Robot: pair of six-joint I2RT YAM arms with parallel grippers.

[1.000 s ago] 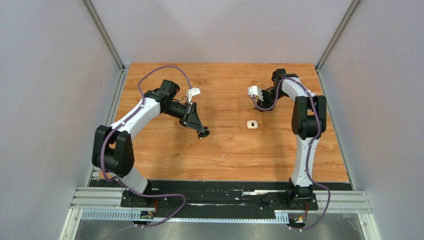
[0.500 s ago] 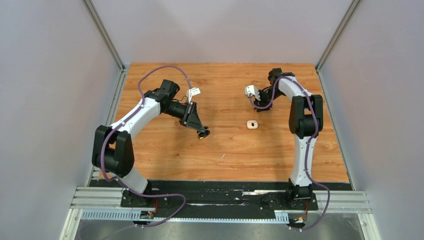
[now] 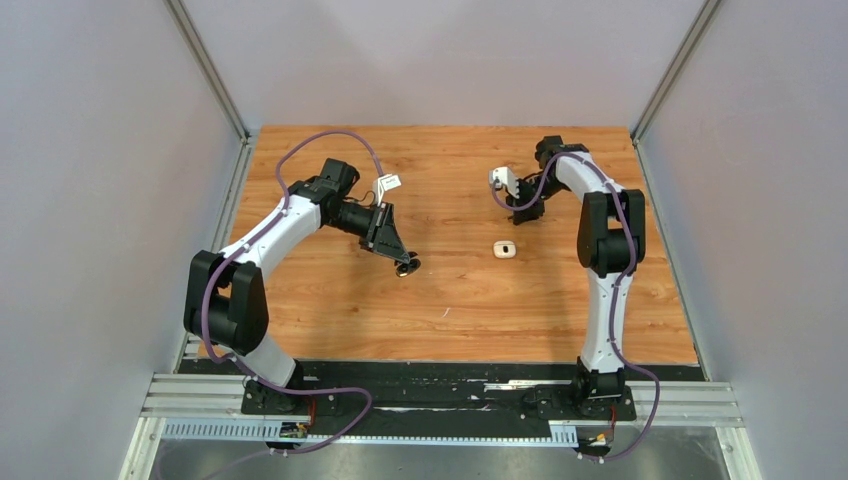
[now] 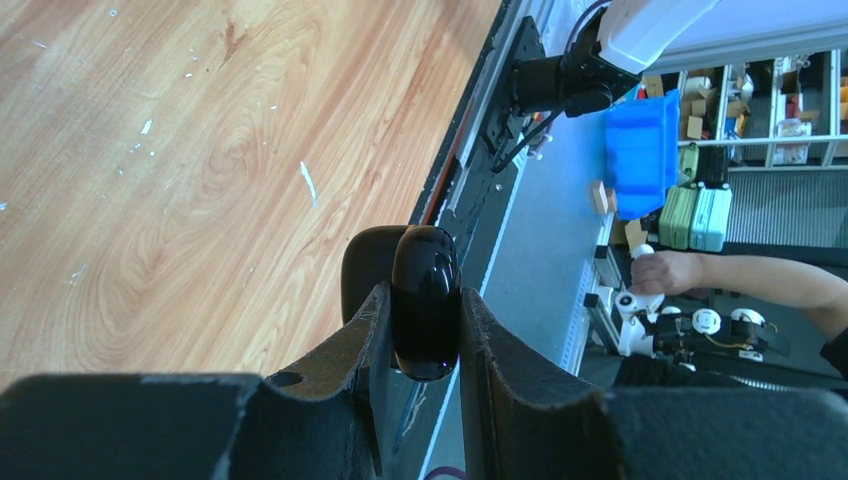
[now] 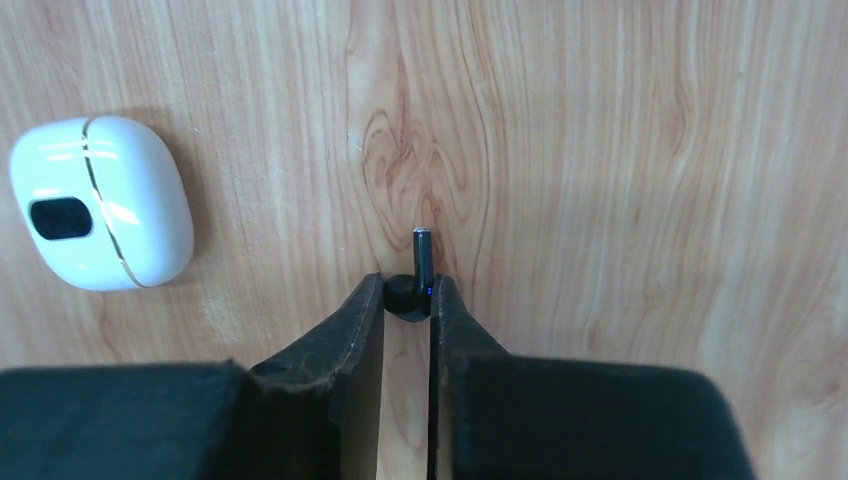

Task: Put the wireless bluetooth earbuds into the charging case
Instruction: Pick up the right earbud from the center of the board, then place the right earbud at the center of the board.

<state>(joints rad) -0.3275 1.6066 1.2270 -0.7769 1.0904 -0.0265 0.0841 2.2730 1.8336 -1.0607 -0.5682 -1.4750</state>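
The left gripper has not stirred and stays clenched on the black case, held over the table. The white case lies mid-table, apart from both arms. The right gripper has edged leftward and drawn its jaws in onto a black earbud lying on the wood. The grasp looks made, so carrying it to the black case probably follows.

Earbud on table, behind case
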